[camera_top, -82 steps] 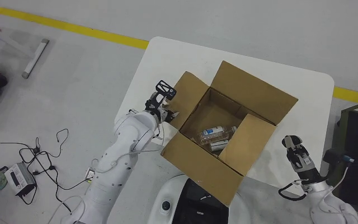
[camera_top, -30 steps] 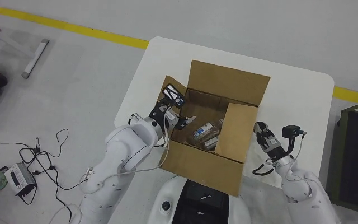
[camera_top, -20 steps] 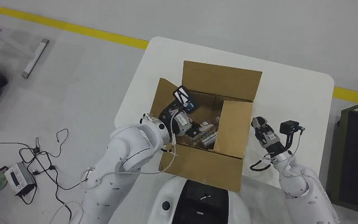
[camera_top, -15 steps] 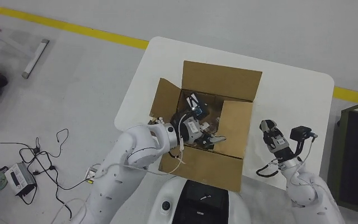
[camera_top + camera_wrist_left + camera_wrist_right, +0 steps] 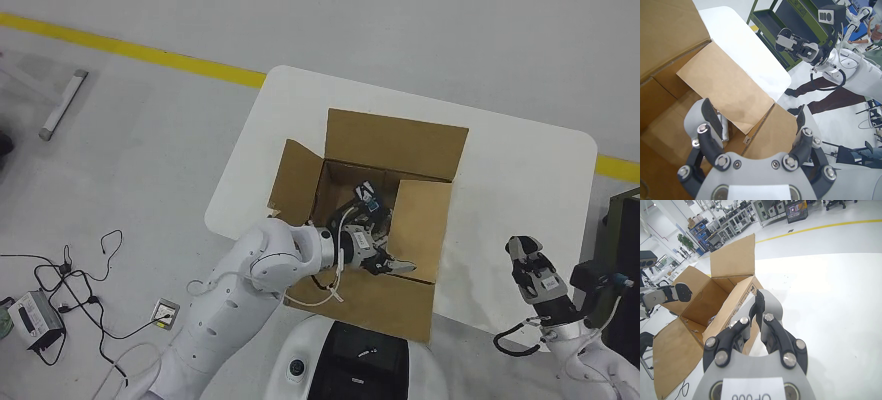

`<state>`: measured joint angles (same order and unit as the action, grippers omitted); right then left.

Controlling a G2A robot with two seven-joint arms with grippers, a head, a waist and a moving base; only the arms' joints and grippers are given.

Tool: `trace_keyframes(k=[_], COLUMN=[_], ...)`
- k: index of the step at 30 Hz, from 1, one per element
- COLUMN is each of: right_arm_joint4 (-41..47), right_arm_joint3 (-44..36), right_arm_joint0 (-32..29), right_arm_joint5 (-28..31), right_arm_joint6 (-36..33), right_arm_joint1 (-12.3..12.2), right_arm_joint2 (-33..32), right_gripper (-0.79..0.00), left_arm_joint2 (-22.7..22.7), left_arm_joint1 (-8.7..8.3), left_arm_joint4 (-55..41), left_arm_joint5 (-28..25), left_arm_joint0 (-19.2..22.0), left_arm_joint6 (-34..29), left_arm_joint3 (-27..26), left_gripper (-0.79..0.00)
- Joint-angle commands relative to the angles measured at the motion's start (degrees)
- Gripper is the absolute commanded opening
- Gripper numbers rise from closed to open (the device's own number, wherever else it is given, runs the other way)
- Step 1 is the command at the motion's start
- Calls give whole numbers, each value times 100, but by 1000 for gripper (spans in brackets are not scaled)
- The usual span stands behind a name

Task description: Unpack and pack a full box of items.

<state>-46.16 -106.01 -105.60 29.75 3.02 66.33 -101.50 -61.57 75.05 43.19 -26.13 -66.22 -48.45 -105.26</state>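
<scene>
An open cardboard box (image 5: 395, 145) stands on the white table (image 5: 520, 170) with its flaps spread. One side flap (image 5: 418, 225) leans in over the inside. My left gripper (image 5: 385, 262) is above the box's near edge, open and empty, as the left wrist view (image 5: 755, 121) shows. Beside one of its fingers (image 5: 712, 117) lies a pale item (image 5: 724, 130), mostly hidden. My right gripper (image 5: 527, 258) is shut and empty over the table by its near right corner, well apart from the box (image 5: 715, 294); its wrist view (image 5: 756, 303) shows the fingertips together.
A green rack (image 5: 625, 215) stands past the table's right end. Cables and a small device (image 5: 35, 320) lie on the floor at the left. Bare tabletop stretches to the right of the box.
The box was turned on the table. My left gripper went from outside the left flap to above the box's near edge. My right gripper came near the right flap, then drew back to the lower right.
</scene>
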Motion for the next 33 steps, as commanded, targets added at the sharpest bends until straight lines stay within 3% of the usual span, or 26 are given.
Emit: trace_keyframes(k=[1, 7, 14, 23, 33], right_arm_joint4=[6, -17, -41, -35, -110], right_arm_joint3=[9, 99, 111, 131, 338], right_arm_joint0=[-39, -66, -127, -233, -114], right_arm_joint5=[5, 6, 18, 14, 19], right_arm_joint6=[16, 34, 51, 58, -84], right_arm_joint1=[0, 4, 9, 13, 28], right_arm_joint2=[-48, -85, -129, -246, -36], right_gripper=[-785, -785, -785, -785, -785], left_arm_joint2=[16, 285, 795, 1046, 1028], left_arm_joint1=[1, 104, 301, 449, 523], left_arm_joint4=[-35, -709, -987, -1220, -2109], left_arm_joint5=[86, 879, 1476, 1413, 1098], left_arm_joint0=[-55, 273, 1103, 1657, 1743], left_arm_joint6=[104, 303, 494, 774, 692], left_arm_joint3=[49, 640, 1945, 3171, 3533], left_gripper=[0, 0, 0, 0, 0])
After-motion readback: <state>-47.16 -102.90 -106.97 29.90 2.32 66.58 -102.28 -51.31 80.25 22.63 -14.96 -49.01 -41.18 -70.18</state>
